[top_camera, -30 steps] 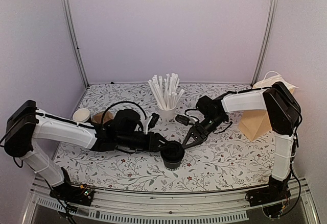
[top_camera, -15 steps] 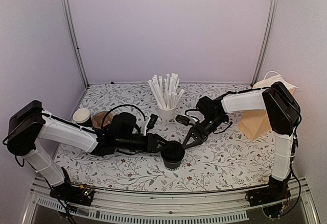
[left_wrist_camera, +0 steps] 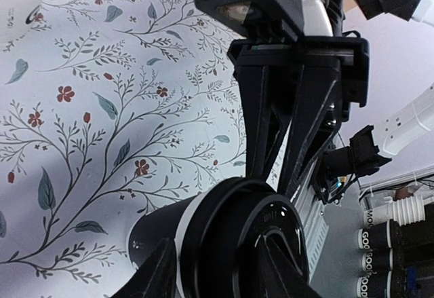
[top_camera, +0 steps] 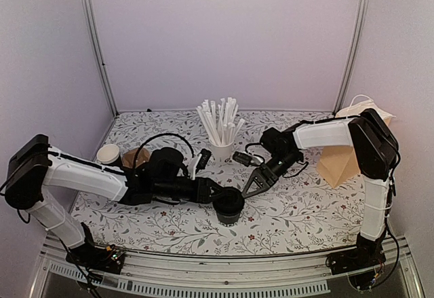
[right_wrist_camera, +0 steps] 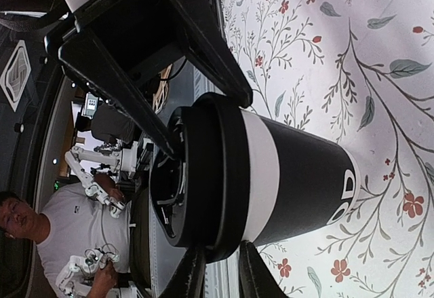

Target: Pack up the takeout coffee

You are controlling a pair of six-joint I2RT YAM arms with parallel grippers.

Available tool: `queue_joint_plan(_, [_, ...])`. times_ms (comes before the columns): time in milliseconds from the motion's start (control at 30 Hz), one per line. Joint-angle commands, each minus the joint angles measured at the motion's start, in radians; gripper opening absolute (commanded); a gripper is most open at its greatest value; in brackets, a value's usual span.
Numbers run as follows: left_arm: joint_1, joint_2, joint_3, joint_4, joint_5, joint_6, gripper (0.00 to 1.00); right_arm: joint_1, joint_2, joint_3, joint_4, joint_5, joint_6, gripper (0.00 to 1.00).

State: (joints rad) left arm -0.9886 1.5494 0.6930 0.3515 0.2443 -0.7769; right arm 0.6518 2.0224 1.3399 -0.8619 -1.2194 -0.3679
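A lidded black takeout coffee cup (top_camera: pixel 230 212) is standing upright on the floral-patterned table (top_camera: pixel 305 216), near the middle of its front edge. Its round black lid (top_camera: pixel 229 195) is sitting on the white rim and looks level in the right wrist view.

The left gripper (top_camera: pixel 222 198) is reaching in from the left, its two fingers partly open at the lid.

The right gripper (top_camera: pixel 247 191) is meeting the lid's edge from the right. Its fingertips (right_wrist_camera: pixel 192 274) are standing narrowly apart with the rim at the gap; whether they are pinching it cannot be told.

Over the last second the cup has not moved. The right gripper has stayed at the lid's edge. That suggests the capping step is still going on and carrying the cup comes next.

A white cup of wrapped straws (top_camera: pixel 221 150) is standing behind, towards the back edge. A tan paper bag (top_camera: pixel 339 165) is waiting at the right edge.
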Motion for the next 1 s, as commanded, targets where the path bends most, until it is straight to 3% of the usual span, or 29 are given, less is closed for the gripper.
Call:
queue_joint_plan(0, [-0.012, -0.004, -0.001, -0.245, -0.091, 0.084, 0.42, 0.017, -0.018, 0.023, -0.081, -0.037, -0.111, 0.2])
queue_joint_plan(967, [-0.042, -0.098, 0.1, -0.235, -0.057, 0.151, 0.63, 0.017, 0.033, 0.059, -0.102, -0.028, -0.13, 0.28])
